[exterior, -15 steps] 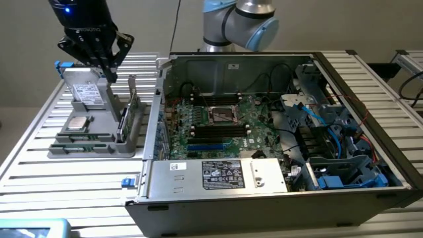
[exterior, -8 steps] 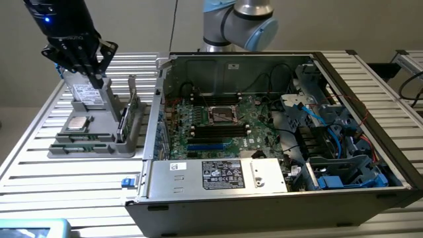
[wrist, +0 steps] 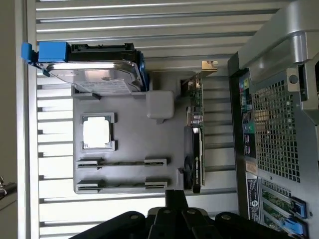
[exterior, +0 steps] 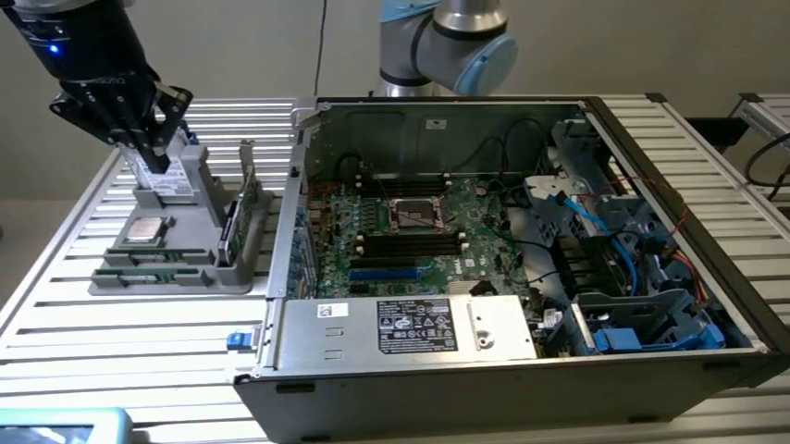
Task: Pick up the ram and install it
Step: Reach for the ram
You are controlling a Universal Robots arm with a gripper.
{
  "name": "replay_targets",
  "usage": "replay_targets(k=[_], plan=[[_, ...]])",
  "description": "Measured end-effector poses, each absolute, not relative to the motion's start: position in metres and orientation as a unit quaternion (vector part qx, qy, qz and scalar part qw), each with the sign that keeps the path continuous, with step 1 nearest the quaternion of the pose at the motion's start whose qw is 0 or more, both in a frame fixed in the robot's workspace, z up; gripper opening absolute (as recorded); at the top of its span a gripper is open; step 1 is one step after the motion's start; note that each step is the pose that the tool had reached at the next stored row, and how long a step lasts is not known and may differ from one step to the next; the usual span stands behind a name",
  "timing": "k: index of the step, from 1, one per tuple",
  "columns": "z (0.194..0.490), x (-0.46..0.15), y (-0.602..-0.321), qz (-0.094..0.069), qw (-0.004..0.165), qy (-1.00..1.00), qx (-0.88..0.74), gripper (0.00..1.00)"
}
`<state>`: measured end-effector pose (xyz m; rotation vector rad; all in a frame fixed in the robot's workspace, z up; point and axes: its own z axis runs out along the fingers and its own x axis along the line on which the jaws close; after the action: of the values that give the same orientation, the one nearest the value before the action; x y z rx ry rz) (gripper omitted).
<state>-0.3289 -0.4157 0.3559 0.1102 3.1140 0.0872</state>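
Two ram sticks stand on edge in the slots of a grey holder tray on the exterior view's left: one ram stick and a second in the slot next to it. Only thin dark edges of them show in the wrist view. My gripper hangs above the tray's near part, well above the ram. Its fingers are shut with nothing between them. The open computer case lies to the right, with dark memory slots on its motherboard.
The tray also holds a silver processor chip, a hard drive with blue rails, and an upright green card with a metal bracket. The case wall stands close beside the tray. Cables and drive cages fill the case's right side.
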Motion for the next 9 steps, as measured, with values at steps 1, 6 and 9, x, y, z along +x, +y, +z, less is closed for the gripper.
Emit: replay_targets(k=[1, 6, 9], plan=[[0.355, -0.333, -0.416, 0.028, 0.012, 0.999, 0.035, 0.11], [0.353, -0.349, -0.416, 0.026, 0.012, 0.999, 0.035, 0.11], [0.352, -0.358, -0.416, 0.026, 0.012, 0.999, 0.035, 0.11]])
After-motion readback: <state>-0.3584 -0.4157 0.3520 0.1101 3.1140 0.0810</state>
